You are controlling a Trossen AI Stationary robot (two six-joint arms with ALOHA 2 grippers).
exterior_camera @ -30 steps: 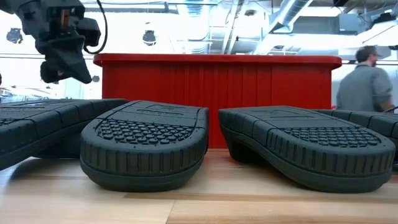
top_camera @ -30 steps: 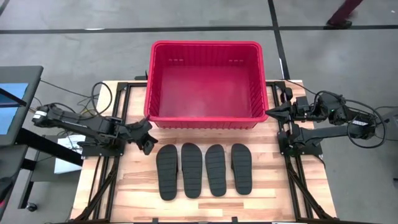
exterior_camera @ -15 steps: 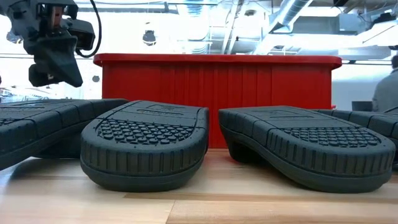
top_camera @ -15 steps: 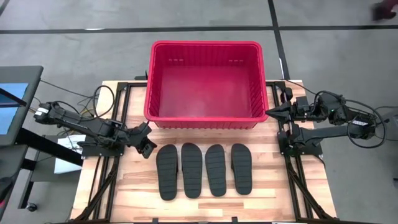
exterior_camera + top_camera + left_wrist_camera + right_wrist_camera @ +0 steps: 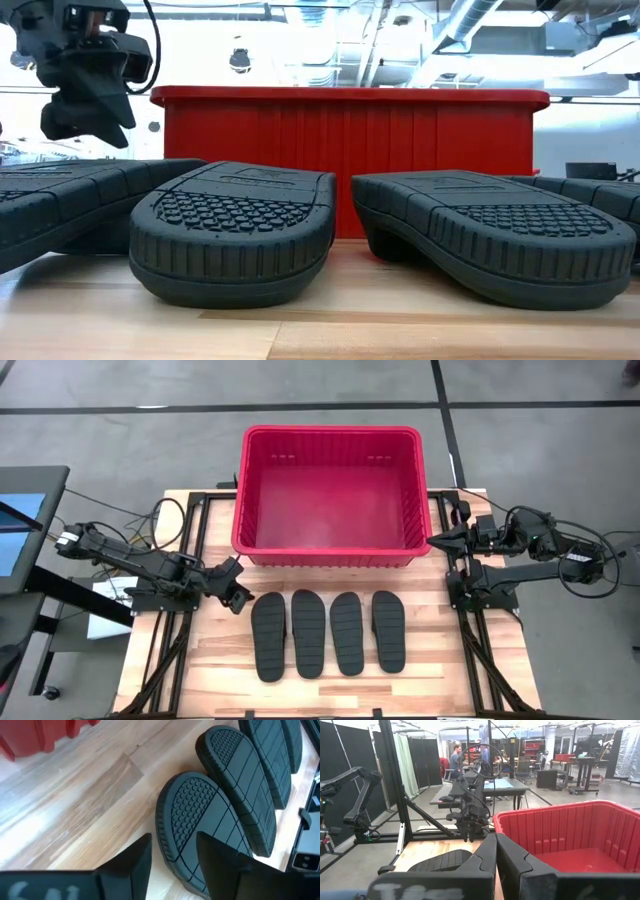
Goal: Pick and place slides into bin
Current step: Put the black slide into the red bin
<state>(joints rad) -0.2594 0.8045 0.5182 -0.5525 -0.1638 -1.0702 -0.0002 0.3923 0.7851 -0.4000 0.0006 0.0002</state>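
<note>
Four black slides [image 5: 328, 632] lie sole-up, side by side in a row on the wooden table [image 5: 215, 680], near the front wall of the red bin [image 5: 330, 555] but not touching it; nothing shows inside the bin. Left gripper [image 5: 238, 591] hangs just beside the toe end of the leftmost slide [image 5: 269, 637], off the table surface; in the left wrist view its fingers [image 5: 132, 865] stand parted w/ that slide's [image 5: 200, 827] ribbed sole showing in the gap, nothing held. Low view shows the slides from their heel ends, outer two cut off by the frame edges, straps hidden underneath. Right gripper [image 5: 435, 540] waits by the bin's right front corner, fingers [image 5: 485, 860] pressed together, empty. Right wrist view catches only part of one slide [image 5: 440, 861] behind its own fingers.
</note>
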